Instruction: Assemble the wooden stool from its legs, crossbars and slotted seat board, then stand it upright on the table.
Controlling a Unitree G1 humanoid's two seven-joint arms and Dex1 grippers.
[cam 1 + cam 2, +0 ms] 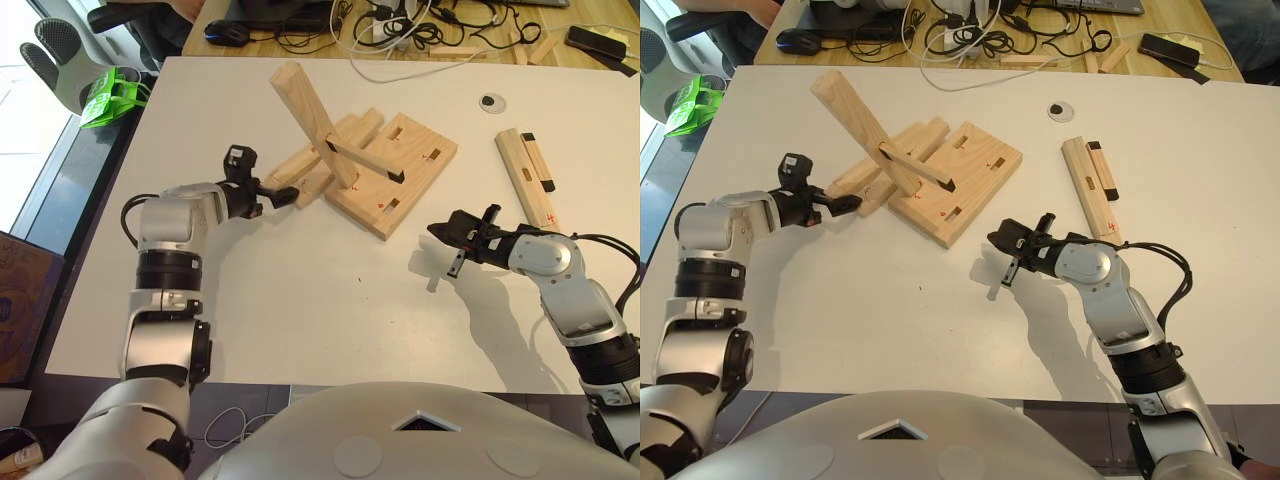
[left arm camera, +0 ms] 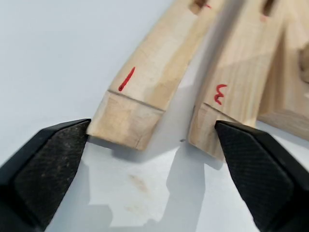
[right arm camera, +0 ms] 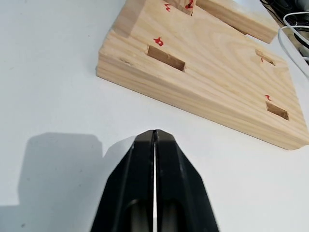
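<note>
White table [image 1: 300,310], stool parts at its far middle, a cable-strewn wooden desk [image 1: 560,52] behind.
The slotted seat board [image 1: 420,150] lies flat with one leg [image 1: 308,105] leaning up from it. The left gripper [image 1: 284,190] gapes wide around two loose legs' ends [image 2: 140,111]. The right gripper [image 3: 155,137], pinched closed on nothing, hovers near the board (a green bag [image 1: 112,95] sits off the table's left edge).

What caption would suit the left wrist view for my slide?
Open left end effector poised at the ends of two wooden legs lying on the white table.
</note>
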